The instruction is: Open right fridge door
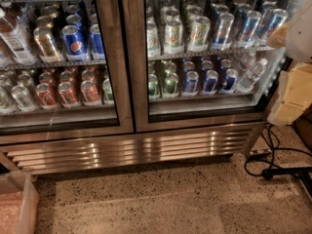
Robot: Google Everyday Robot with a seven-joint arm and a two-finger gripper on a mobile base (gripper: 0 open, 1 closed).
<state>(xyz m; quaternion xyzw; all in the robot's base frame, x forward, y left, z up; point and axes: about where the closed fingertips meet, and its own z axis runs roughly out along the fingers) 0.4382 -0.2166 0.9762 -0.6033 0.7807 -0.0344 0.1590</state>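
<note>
The right fridge door (pixel 204 115) is a glass pane in a brushed steel frame. It stands shut, flush with the twin left door. Behind it are shelves of green, blue and silver cans (pixel 195 33) and a few bottles. A white light strip (pixel 277 77) runs down its right edge. I cannot make out its handle. My gripper (pixel 292 94) shows as a cream and white shape at the right edge of the view. It is just beside the door's right edge, at the height of the lower shelf.
The left glass door (pixel 58 126) fronts Pepsi and red-orange cans. A steel vent grille (pixel 136 150) runs below both doors. Black cables (pixel 265 152) and a power strip (pixel 259 152) lie on the speckled floor at the right. A translucent bin (pixel 17 204) stands at the bottom left.
</note>
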